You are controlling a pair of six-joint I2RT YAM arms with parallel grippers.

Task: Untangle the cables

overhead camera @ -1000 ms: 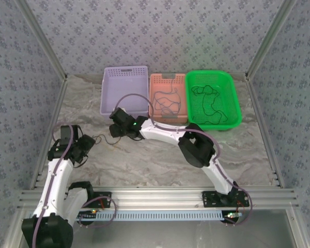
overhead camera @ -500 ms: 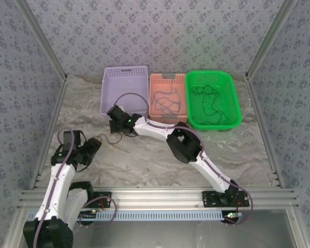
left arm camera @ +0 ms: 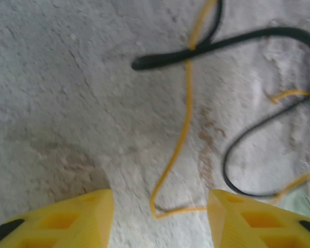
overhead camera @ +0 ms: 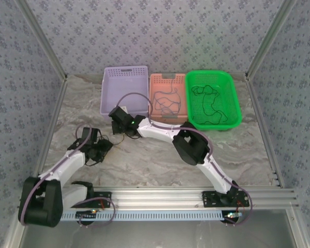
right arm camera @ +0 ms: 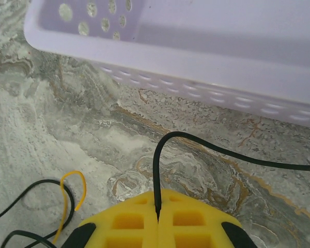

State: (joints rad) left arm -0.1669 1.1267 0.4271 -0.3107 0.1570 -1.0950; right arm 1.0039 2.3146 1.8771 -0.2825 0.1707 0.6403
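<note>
High rear camera overlooks the table (overhead camera: 248,150); wrist cameras view it close.

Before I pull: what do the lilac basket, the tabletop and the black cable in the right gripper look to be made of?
Lilac basket: moulded plastic, smooth and matte, with round and slot-shaped holes in its wall. Tabletop: stone-like, with a veined marble pattern and a slightly grainy look; it may be a printed laminate. Black cable, pinched in the shut right gripper: likely a rubber or plastic sheath, smooth, bending freely.

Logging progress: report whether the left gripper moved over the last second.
Yes: the left gripper shifted right, ending closer below the lilac basket and its left corner.
</note>
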